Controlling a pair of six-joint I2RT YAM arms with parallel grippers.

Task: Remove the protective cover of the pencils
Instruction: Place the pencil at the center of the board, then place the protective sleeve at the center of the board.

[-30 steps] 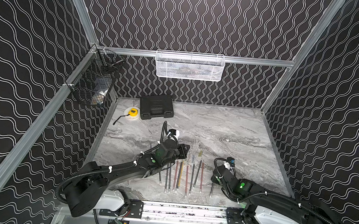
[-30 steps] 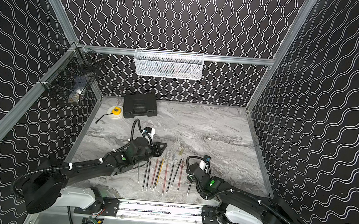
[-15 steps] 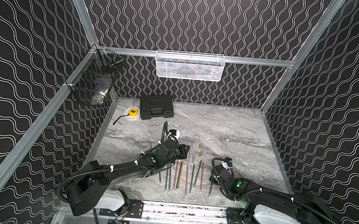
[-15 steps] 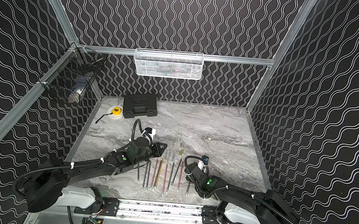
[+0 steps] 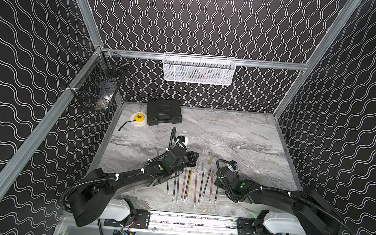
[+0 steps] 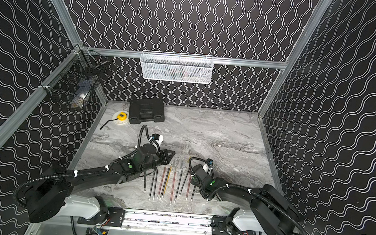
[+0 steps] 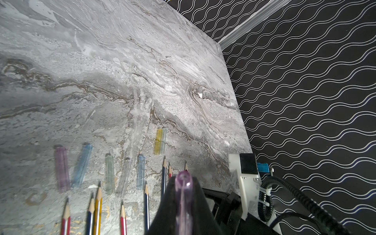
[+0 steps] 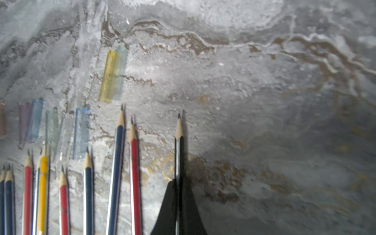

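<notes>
- Clamps purple cover (image 7: 183, 199) in left claw (image 7: 184, 178), beyond tips of the pencils (image 5: 188, 184).
- Clamps black pencil (image 8: 179, 146) in right claw (image 8: 178, 182), at that row's right end.

High twin overviews; wrist views near pencils (image 8: 135, 173)
</notes>
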